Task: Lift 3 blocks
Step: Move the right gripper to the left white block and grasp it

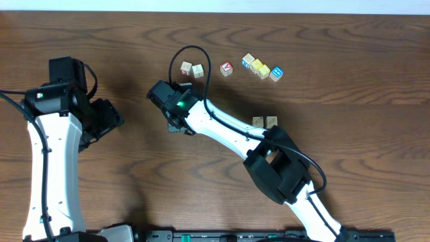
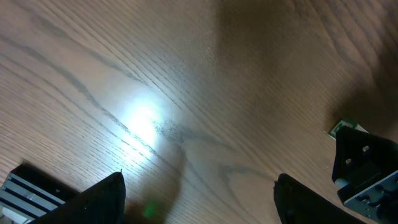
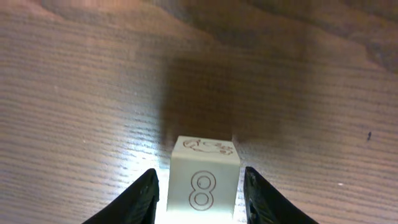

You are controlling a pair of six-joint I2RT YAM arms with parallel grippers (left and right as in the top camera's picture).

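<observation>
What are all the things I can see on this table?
cube marked 8: one, cream, between the right tool's fingers
cream pair: two, cream, far middle, side by side
second cream pair: two, cream, beside the right arm
red-faced cube: one, far middle
mixed row: four, yellow, blue and pale faces, far right of centre
table: one, brown wood
left tool: one, black, open over bare wood
right tool: one, black, astride the cube

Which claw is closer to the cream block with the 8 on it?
Right. The right claw straddles the block, its jaws on either side; the left claw hangs open well away from it.
</observation>
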